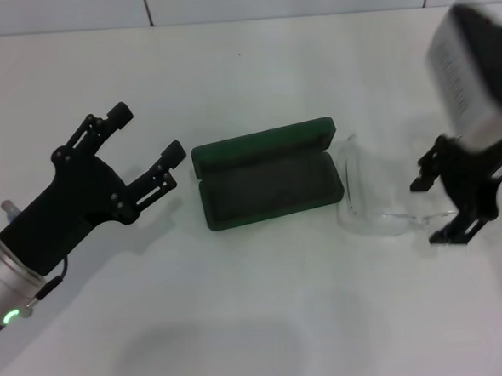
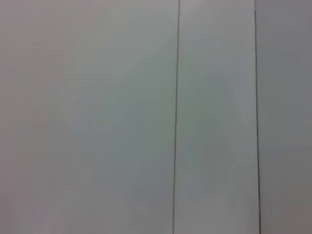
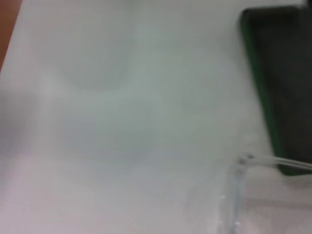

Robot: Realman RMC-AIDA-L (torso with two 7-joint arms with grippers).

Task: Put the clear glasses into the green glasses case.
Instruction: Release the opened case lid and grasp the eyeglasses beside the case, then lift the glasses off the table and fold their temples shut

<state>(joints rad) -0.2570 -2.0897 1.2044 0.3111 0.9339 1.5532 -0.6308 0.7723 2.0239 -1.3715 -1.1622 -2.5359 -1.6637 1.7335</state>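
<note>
On the left in the head view we see the black two-fingered left gripper (image 1: 148, 137) held over the white table (image 1: 253, 77), its fingers spread wide with nothing between them, pointing toward the case but well apart from it. Its own wrist view shows us only pale panels crossed by thin dark seams, no fingers and no objects.

At the centre lies the dark green rectangular hard glasses case (image 1: 268, 184), open, its dark lining facing up and its lid standing along the far edge. Just beside its right end rest the clear, colourless plastic glasses (image 1: 376, 206), hard for us to trace against the white surface.

The black right gripper (image 1: 446, 203) hangs just right of the glasses, fingers parted and holding nothing; we cannot tell whether it touches them. The right wrist view adds a blurred close look at one case end (image 3: 285, 83) and a transparent arm (image 3: 273, 162) of the glasses, both cut off by the picture's edge.
</note>
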